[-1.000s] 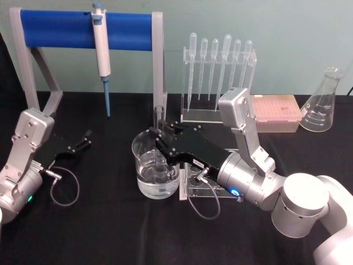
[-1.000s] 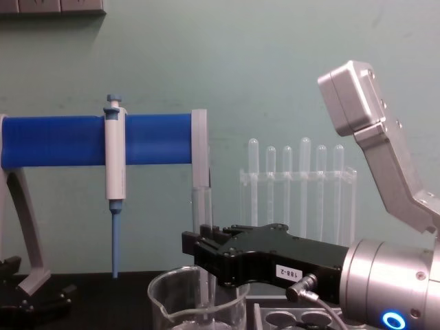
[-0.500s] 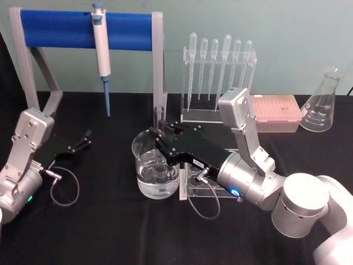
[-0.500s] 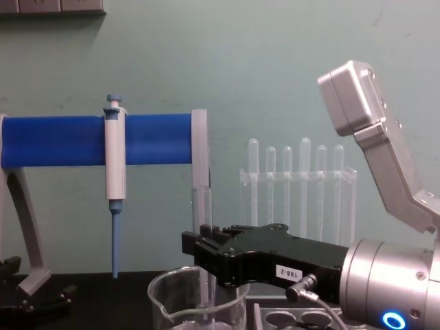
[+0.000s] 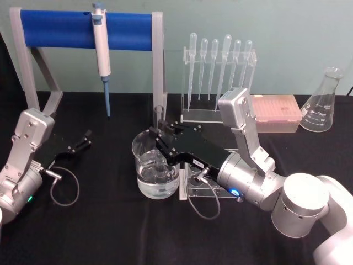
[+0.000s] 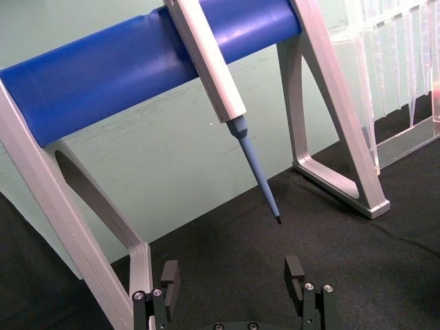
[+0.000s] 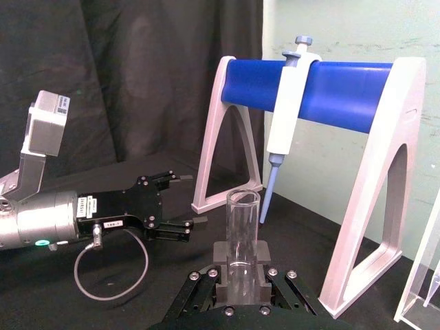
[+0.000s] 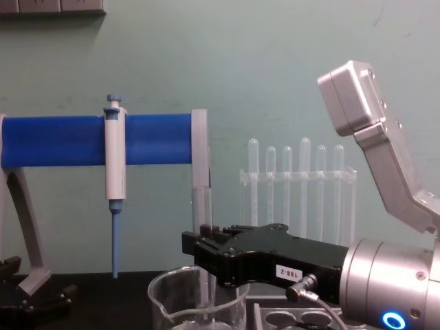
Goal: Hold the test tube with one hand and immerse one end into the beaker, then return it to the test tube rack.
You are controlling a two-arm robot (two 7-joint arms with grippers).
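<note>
Chest view: the test tube stands upright, rim up, lower end inside the beaker. The right gripper has its fingers clamped on it; the left gripper fingers are spread, empty.

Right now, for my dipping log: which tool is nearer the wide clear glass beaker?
Right. The right tool is over the wide clear glass beaker, shut on the clear glass test tube standing in it; the left tool sits open, apart to the beaker's left.
</note>
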